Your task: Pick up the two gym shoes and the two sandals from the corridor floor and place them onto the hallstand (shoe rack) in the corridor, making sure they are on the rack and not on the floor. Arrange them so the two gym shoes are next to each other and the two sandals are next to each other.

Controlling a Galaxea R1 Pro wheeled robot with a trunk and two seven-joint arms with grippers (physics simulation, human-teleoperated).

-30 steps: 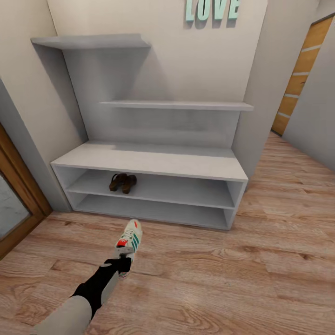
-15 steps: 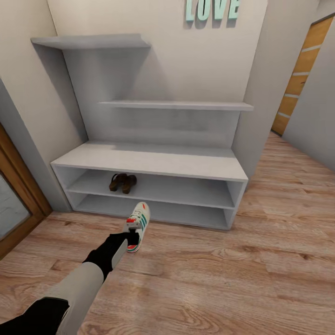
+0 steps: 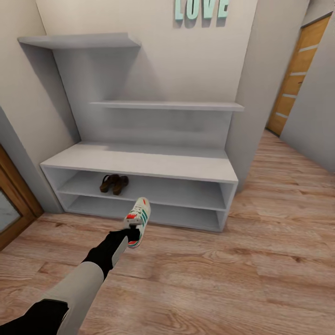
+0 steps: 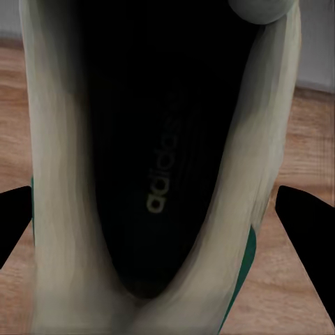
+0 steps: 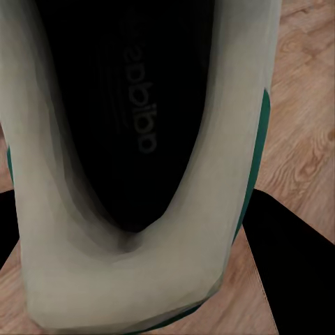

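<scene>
The rack (image 3: 139, 163) stands against the wall on the floor (image 3: 260, 260). Both sandals (image 3: 113, 184) lie side by side on the rack's upper open shelf, towards its left end. In front of the rack, above the floor, the left gripper (image 3: 131, 231) pinches one shoe (image 3: 138, 220) at the heel, toe towards the rack. The right gripper (image 5: 132, 279) pinches a second shoe (image 5: 125, 139) at the heel; its position relative to the rack cannot be determined.

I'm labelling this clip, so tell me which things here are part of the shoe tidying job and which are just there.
Part of the job:
- gym shoe held by the left gripper
- second gym shoe in the right gripper's close view
- two sandals on the upper open shelf
- hallstand
- corridor floor

Just there:
- LOVE letters
- wooden door
</scene>
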